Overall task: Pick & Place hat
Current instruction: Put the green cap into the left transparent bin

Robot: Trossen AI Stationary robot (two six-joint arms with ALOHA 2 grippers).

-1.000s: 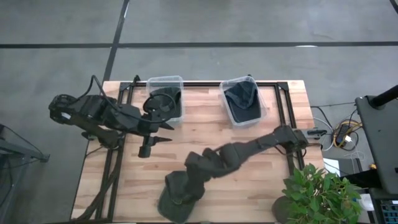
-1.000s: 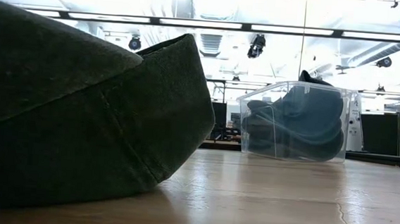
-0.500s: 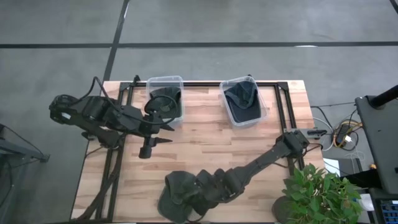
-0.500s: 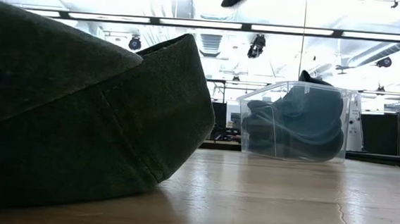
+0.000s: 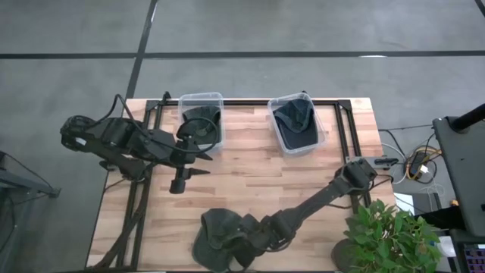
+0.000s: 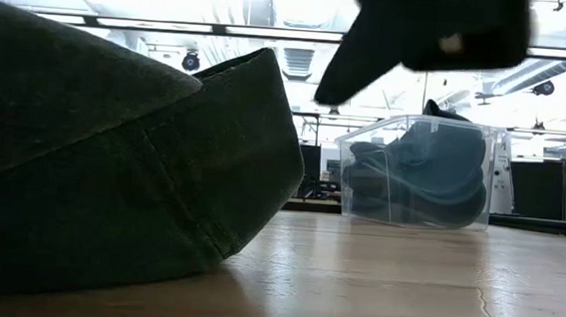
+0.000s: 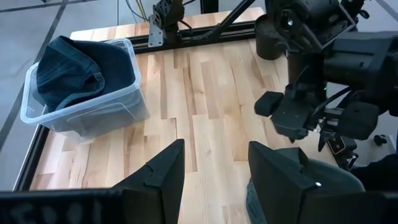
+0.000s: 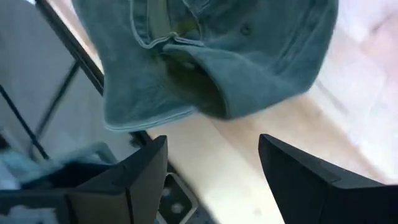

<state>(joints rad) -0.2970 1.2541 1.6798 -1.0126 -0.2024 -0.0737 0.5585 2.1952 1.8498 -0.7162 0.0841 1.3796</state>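
A dark green hat [image 5: 214, 235] lies on its underside at the table's near edge. It fills the left of the low view [image 6: 113, 167] and shows in the right wrist view [image 8: 211, 56]. My right gripper [image 5: 246, 239] hangs open just over the hat's right side. In its own view [image 8: 211, 142] its fingers stand apart short of the hat, and it appears dark at the top of the low view [image 6: 432, 34]. My left gripper [image 5: 206, 163] waits open [image 7: 214, 146] above the table beside the left bin.
Two clear bins stand at the far edge. The left bin [image 5: 201, 121] holds a dark hat. The right bin [image 5: 295, 125] holds a blue hat [image 7: 68, 71] [image 6: 417, 173]. A black frame rail [image 5: 345, 121] borders the table, and a potted plant [image 5: 386, 231] sits off its near right corner.
My right arm has swung toward the table's near edge and come down. Its gripper has dropped from above the hat's far side to just over the hat's right side and has entered the low view from above. The hat has stayed still.
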